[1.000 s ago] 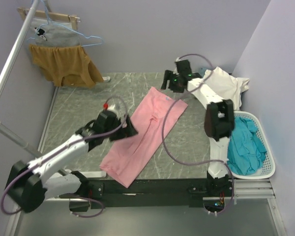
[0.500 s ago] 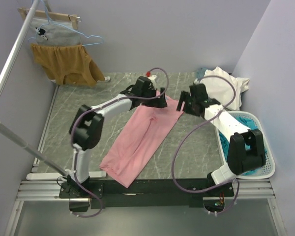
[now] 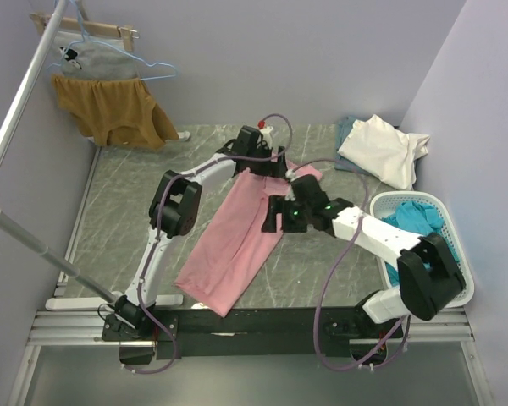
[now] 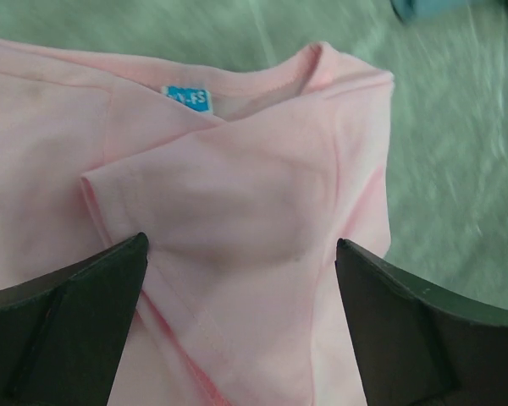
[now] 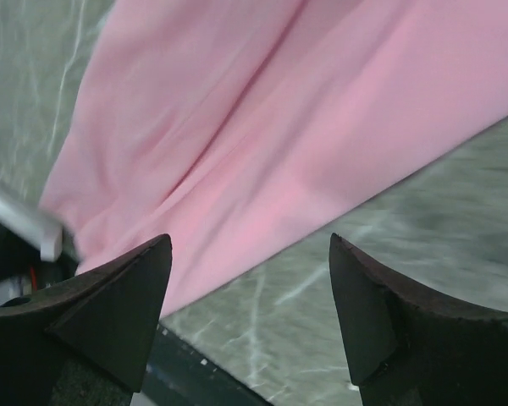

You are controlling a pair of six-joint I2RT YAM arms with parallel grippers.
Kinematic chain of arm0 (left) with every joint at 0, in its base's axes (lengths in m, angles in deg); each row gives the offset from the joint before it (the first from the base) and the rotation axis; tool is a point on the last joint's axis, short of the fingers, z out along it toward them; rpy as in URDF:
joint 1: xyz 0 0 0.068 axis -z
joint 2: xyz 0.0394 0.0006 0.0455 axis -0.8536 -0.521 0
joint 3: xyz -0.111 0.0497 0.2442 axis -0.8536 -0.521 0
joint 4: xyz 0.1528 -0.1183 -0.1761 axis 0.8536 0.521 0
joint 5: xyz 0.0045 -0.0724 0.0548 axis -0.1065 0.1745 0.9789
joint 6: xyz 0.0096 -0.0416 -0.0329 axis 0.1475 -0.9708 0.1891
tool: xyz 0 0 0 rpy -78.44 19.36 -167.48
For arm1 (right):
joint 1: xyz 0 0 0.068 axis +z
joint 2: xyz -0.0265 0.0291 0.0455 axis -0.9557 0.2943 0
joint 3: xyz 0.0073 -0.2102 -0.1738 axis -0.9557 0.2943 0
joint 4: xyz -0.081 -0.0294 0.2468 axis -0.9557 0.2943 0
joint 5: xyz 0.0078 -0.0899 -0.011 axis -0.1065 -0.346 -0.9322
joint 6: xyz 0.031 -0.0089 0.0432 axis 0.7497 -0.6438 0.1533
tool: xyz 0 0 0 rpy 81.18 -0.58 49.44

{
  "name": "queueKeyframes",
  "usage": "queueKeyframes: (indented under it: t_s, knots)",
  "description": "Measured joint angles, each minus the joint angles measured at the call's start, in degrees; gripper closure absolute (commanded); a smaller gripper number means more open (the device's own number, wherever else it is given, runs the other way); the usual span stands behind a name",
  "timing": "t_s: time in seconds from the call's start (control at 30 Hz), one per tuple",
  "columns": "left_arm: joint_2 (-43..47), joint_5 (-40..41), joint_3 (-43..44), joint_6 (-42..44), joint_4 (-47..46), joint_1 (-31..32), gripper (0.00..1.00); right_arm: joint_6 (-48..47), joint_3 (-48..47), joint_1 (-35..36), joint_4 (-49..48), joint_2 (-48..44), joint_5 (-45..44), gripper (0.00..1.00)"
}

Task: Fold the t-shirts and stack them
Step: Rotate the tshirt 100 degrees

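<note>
Teal t-shirts heaped in white basket

The left gripper was beside the middle of the pink shirt a second ago; it has since swung out to the collar end and now hangs just over it, a touch farther along than half a second back; the right gripper has left that collar end, passed the shirt's right corner, and come to its right edge near the middle; the white shirt, partly hidden behind the right arm before, now shows whole.
</note>
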Motion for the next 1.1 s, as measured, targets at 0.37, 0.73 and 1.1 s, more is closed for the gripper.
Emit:
queueKeyframes:
  t_s: [0.37,0.73,1.1]
  knots:
    - [-6.3,-2.2,10.3,0.0,0.7,-10.0,0.01,1.1,-7.5,12.7,-4.8,16.7,8.0,0.20]
    - [-5.5,-0.2,8.7,1.7,-0.1,-10.1,0.00,5.7,-10.5,14.6,-1.3,21.7,-3.5,0.19]
    - [-5.2,-1.4,8.4,1.4,0.1,-14.1,0.01,6.1,-5.7,15.4,3.3,16.0,-16.1,0.19]
